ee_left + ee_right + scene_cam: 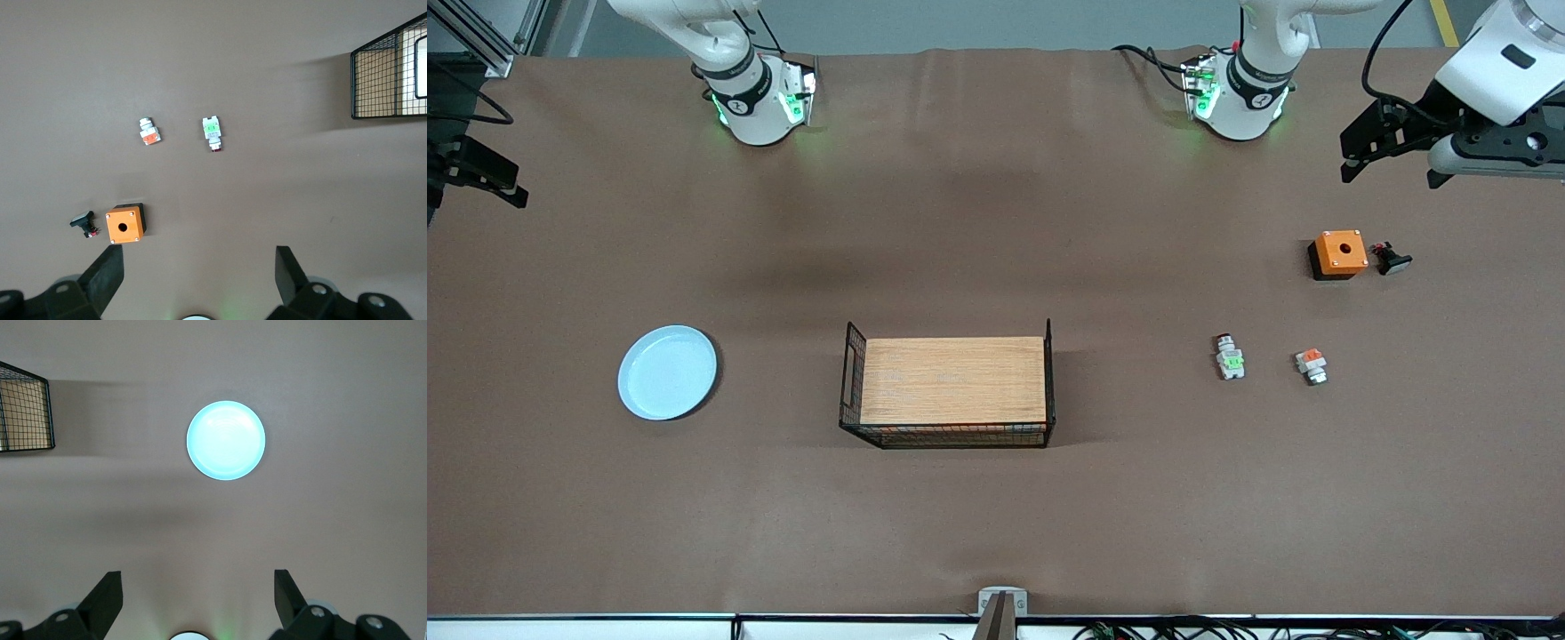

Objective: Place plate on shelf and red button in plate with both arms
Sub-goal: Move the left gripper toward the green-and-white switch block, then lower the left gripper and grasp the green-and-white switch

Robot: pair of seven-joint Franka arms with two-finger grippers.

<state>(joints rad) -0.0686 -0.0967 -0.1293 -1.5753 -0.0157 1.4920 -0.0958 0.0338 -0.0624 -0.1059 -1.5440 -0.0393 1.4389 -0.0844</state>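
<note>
One plate (667,372), one red button (1230,356)

light is even, bright and diffuse from overhead across the brown table (996,516). the wire basket (947,384) throws a soft shadow toward the left arm's end of the table; in both wrist views that shadow stretches as a long dim band off the basket's mesh. the plate (225,440) glows washed out, nearly glaring, in the right wrist view. green lamps tint the cloth around both arm bases. all views are sharp, with no clear edge distortion.
</note>
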